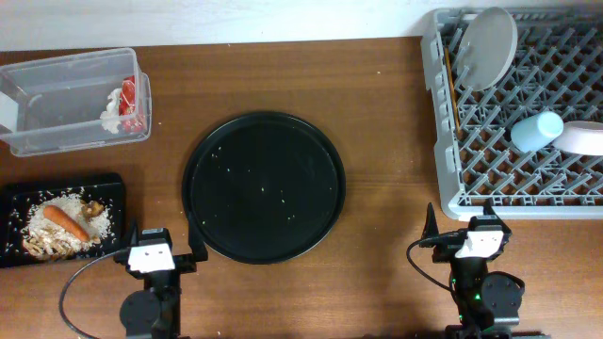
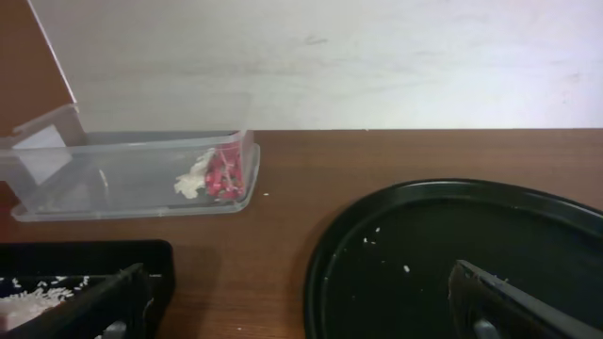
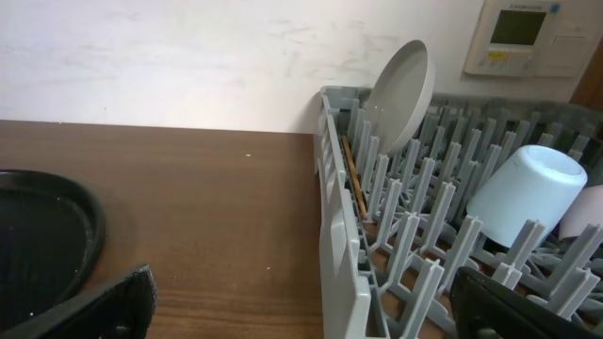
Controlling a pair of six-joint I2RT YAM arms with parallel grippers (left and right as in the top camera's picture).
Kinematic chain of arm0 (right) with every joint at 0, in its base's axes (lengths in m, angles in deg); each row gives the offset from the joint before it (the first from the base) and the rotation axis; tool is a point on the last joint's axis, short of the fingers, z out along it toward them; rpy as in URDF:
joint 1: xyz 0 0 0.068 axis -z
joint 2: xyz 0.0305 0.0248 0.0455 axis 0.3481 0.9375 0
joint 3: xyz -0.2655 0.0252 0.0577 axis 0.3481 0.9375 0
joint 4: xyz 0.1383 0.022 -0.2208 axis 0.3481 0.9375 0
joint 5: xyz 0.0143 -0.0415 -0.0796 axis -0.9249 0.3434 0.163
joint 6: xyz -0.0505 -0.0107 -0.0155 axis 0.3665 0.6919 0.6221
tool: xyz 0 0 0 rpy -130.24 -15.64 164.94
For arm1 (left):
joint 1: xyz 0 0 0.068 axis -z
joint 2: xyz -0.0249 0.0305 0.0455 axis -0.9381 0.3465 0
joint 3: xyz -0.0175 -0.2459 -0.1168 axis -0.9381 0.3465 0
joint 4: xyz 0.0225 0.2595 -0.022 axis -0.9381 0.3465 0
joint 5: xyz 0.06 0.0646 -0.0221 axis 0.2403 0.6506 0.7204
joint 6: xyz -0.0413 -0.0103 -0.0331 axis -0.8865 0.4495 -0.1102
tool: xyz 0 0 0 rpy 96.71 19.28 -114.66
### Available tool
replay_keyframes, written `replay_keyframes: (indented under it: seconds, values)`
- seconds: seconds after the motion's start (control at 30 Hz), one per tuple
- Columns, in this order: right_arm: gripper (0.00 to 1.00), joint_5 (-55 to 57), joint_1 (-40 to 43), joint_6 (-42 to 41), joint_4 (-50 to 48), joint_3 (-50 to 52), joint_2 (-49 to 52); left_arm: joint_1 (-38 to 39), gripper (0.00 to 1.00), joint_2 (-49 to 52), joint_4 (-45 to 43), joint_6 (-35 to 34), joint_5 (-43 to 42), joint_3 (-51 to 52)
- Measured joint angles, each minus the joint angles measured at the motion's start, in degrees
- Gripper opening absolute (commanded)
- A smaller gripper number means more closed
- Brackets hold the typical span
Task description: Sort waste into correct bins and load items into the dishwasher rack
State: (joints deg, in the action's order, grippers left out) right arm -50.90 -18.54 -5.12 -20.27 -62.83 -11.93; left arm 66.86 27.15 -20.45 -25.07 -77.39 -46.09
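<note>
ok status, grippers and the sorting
Left gripper, right gripper open, empty. Wrapper, tissue in tub; carrot, rice on flat tray. Plate, cup, chopsticks in rack. Nothing blocking.

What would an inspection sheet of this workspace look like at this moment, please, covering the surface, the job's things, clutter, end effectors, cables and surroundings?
Surface: brown wooden table, a few pale specks.
Job's things: clear tub holds tissue and red wrapper; flat black tray holds rice and carrot; rack holds upright plate, blue cup, chopsticks.
Clutter: round black tray, stray grains only; white item in rack, cut off by the frame.
End effectors: left end effector and right end effector open, holding nothing.
Cables: black cable loops beside each arm.
Surroundings: white wall; wall control panel.
</note>
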Motion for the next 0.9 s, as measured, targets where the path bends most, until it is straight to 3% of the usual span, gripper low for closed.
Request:
replay_keyframes:
  seconds: [0.9]
  values:
    - [0.98, 0.00, 0.00, -0.04, 0.00, 0.00, 0.00, 0.00, 0.99, 0.00, 0.00, 0.63, 0.00, 0.00]
